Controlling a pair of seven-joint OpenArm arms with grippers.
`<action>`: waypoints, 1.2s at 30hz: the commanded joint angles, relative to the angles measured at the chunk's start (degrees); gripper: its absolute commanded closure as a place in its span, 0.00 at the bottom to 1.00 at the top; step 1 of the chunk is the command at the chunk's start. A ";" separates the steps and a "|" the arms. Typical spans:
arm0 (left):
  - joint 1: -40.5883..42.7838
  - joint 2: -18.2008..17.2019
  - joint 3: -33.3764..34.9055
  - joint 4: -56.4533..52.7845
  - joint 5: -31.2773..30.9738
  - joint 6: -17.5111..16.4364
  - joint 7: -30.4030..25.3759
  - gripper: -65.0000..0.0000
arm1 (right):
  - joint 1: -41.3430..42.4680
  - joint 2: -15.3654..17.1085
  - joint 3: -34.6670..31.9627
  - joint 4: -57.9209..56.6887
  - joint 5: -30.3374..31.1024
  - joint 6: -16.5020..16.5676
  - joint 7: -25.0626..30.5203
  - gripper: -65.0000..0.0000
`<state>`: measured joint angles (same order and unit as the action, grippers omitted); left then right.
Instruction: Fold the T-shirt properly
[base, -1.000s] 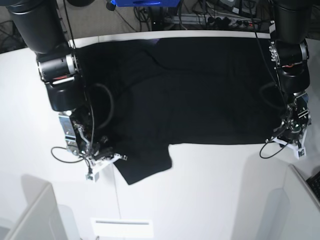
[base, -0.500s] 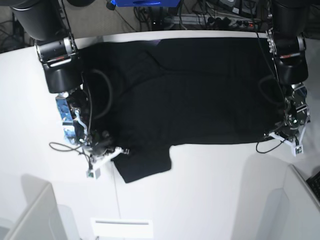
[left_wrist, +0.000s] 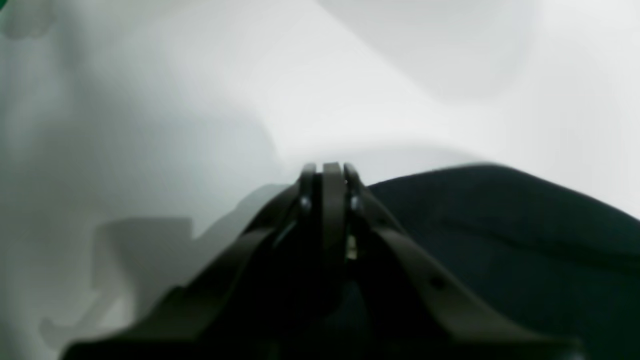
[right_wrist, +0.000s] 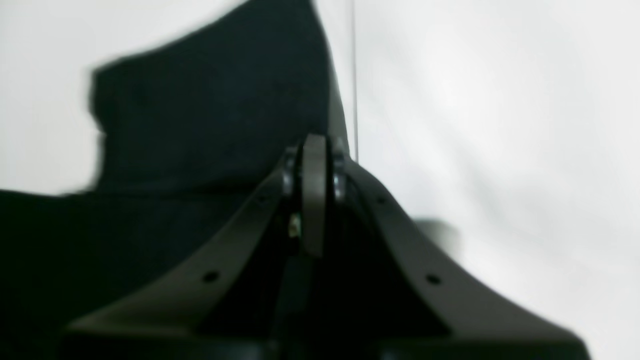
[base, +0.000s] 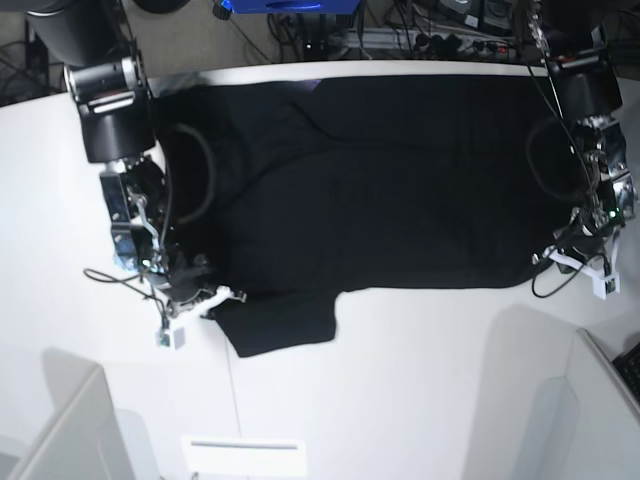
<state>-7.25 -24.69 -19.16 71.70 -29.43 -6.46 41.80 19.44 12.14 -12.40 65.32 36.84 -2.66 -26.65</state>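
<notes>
The black T-shirt (base: 380, 180) lies spread plain side up across the white table, one sleeve (base: 280, 325) sticking out toward the front edge. My right gripper (base: 222, 297) is at the left edge of that sleeve. In the right wrist view its jaws (right_wrist: 314, 142) are pressed together on the sleeve's edge, with the black T-shirt (right_wrist: 200, 100) spreading to the left. My left gripper (base: 572, 262) sits at the shirt's front right corner. In the left wrist view it (left_wrist: 327, 167) is shut at the hem, and the T-shirt (left_wrist: 500, 225) bulges up beside it.
The white table (base: 400, 380) extends in front of the shirt. Pale box-like shapes stand at the front left (base: 60, 430) and front right (base: 600, 400), and a white slip (base: 245, 455) lies at the front edge. Cables and a power strip (base: 440, 40) lie beyond the back edge.
The left gripper has closed at the shirt's front right corner. The right gripper has risen a little, still at the edge of the sleeve. Both arms have lifted.
</notes>
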 joint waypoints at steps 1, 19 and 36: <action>0.26 -1.03 -0.93 2.63 -0.33 -0.18 -0.79 1.00 | 0.91 0.83 1.72 2.24 -0.22 -0.11 1.12 1.00; 9.31 -0.76 -9.28 23.38 -0.33 -0.27 13.45 1.00 | -9.90 0.74 12.10 19.03 -0.14 -0.11 -6.44 1.00; 16.96 -0.76 -8.67 30.23 -0.42 -0.27 13.80 1.00 | -14.91 0.65 18.69 27.03 -0.05 -0.11 -13.48 1.00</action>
<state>10.20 -24.25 -27.46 101.14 -29.71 -6.48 56.60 2.68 12.29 6.17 91.57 36.27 -2.98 -41.56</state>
